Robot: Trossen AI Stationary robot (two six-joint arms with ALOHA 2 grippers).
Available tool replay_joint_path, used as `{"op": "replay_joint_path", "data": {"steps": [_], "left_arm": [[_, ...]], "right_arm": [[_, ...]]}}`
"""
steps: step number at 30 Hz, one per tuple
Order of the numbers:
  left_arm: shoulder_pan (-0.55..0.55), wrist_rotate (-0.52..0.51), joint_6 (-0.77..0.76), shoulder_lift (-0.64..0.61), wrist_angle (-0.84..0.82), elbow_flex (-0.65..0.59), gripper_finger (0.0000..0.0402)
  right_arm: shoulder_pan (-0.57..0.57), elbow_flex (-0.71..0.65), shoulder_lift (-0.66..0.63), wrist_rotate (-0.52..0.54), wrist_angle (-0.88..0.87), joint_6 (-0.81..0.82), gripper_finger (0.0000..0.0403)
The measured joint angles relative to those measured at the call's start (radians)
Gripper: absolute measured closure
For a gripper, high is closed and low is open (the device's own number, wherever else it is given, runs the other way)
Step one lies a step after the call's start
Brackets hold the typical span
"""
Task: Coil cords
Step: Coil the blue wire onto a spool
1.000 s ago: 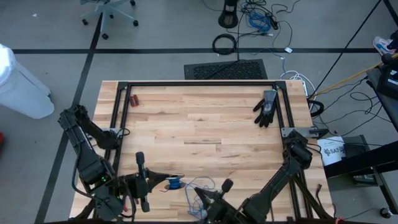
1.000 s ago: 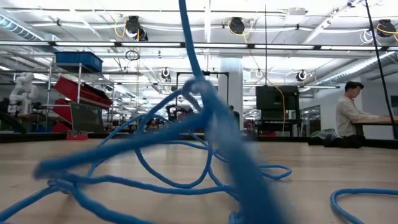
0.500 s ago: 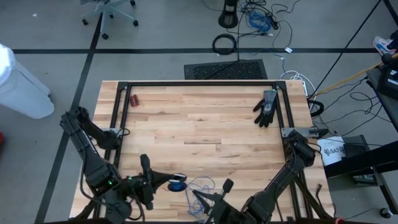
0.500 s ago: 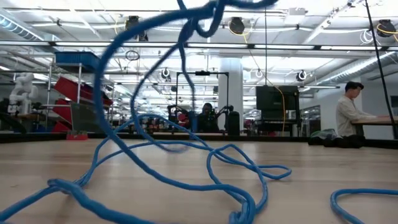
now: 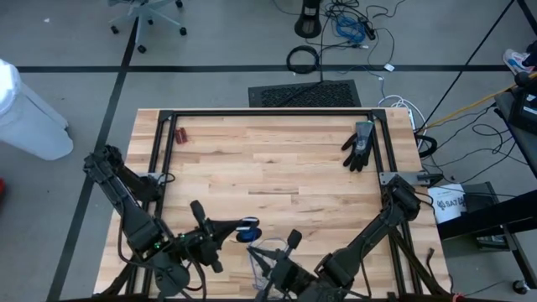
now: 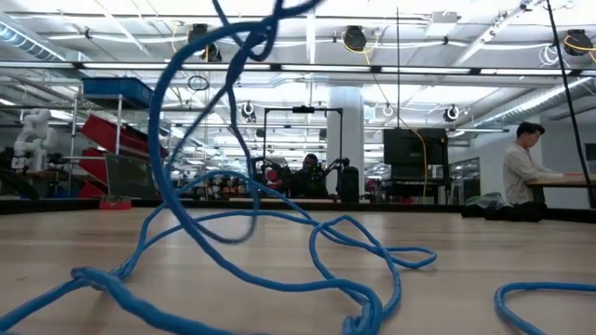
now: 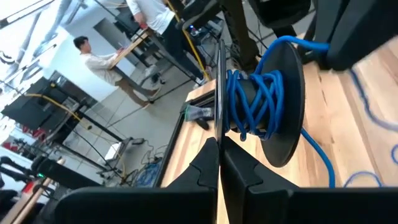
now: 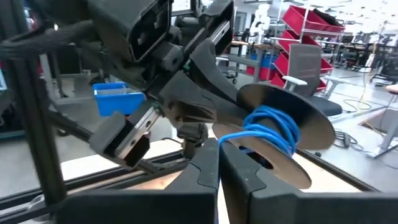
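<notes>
Wrist and high views show the cords (image 7: 258, 102) wound on a spool (image 7: 287, 106); both arms' fingers pressed together.

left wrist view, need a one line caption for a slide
Blue cord wound around a dark spool held above the wooden table.

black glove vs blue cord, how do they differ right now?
The black glove lies flat at the table's far right; the blue cord sits at the near edge between the arms. The glove is untouched; the cord is partly wound on a black spool, the rest loose in loops. Only the glove rests wholly on the table.
</notes>
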Motion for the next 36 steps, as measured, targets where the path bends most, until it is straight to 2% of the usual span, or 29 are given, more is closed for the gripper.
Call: {"op": "replay_joint_path", "data": {"steps": [11,18,26,36], "left_arm": [[0.038,-0.011,-0.001,0.020,0.069,0.000,0.0395],[0.044,-0.011,-0.001,0.026,0.060,0.000,0.0395],[0.033,-0.052,0.020,0.026,0.072,0.000,0.0395],[0.034,-0.057,0.024,0.026,0.124,0.000,0.0395]], "right_arm": [[-0.039,0.000,0.000,0.007,0.000,-0.019,0.0403],[-0.019,0.000,0.000,0.005,0.004,-0.045,0.0403],[0.013,0.000,0.000,0.083,0.056,-0.105,0.0403],[-0.024,0.000,0.001,0.032,0.068,-0.103,0.0403]]}}
